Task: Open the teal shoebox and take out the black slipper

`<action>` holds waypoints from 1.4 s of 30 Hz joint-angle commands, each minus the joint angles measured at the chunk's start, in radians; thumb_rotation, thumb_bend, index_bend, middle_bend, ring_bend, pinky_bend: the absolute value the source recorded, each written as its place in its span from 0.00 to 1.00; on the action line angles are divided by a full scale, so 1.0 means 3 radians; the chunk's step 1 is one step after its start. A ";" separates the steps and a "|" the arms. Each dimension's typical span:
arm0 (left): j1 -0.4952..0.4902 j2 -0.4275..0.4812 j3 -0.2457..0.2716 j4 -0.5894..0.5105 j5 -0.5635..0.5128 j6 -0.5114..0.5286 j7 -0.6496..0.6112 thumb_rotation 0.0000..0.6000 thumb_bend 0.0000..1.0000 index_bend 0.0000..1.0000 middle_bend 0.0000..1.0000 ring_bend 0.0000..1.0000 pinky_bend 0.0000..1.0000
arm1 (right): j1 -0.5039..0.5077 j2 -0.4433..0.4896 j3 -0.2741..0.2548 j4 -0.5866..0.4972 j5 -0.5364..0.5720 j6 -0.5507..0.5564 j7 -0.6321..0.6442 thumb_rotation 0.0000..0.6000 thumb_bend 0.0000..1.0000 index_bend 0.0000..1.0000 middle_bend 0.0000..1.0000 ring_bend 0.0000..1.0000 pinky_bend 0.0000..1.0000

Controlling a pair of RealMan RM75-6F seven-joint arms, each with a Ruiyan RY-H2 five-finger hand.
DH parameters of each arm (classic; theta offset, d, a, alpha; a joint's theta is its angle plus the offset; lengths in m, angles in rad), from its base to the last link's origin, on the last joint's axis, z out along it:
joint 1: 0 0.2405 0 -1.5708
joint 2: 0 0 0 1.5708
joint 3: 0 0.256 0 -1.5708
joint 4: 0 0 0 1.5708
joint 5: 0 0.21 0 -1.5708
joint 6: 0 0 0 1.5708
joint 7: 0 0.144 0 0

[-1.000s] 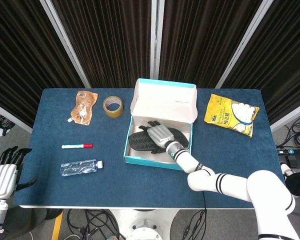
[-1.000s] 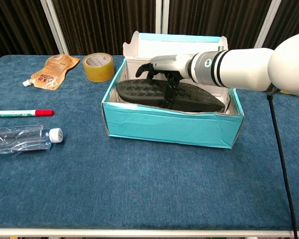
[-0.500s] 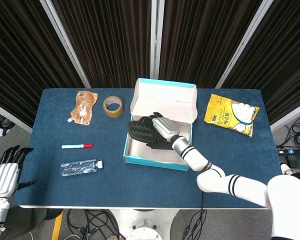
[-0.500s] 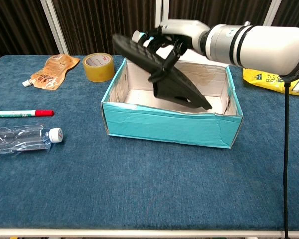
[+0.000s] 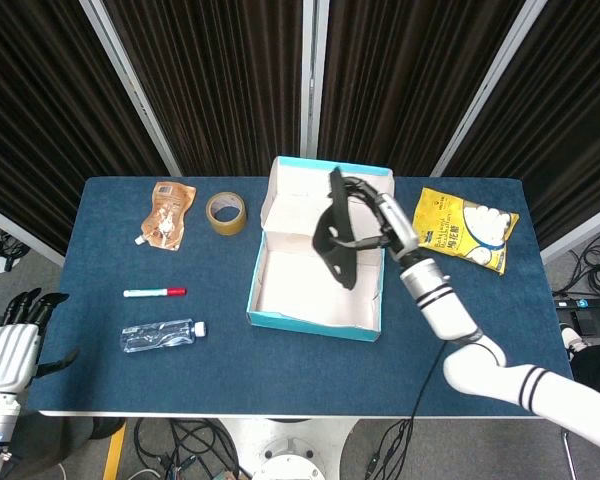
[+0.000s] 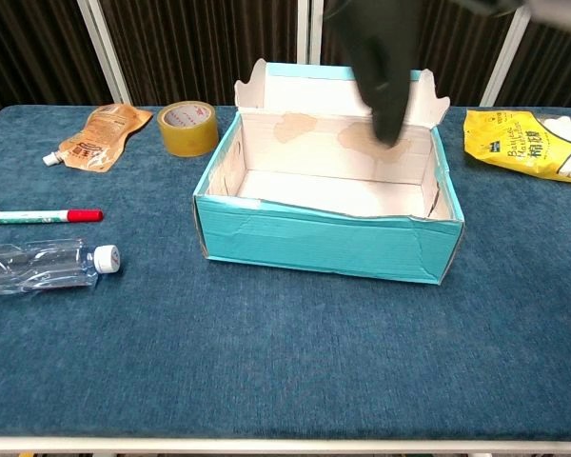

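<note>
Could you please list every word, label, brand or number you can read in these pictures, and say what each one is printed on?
Nothing here can be read with confidence.
Yellow snack bag: dark printed characters, too blurred to read.
Orange pouch: printing too small to read.
Tape roll: red marks on the inner core, illegible.
Clear bottle: no readable label.
Red and white marker: no text visible.
Teal shoebox: no print visible.
</note>
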 commanded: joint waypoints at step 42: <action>-0.0078 -0.0026 0.0008 0.0056 0.0003 -0.0078 -0.0059 1.00 0.16 0.16 0.17 0.07 0.07 | -0.0537 0.0225 -0.0355 -0.0045 0.1530 -0.0510 -0.0488 1.00 0.04 0.00 0.00 0.00 0.00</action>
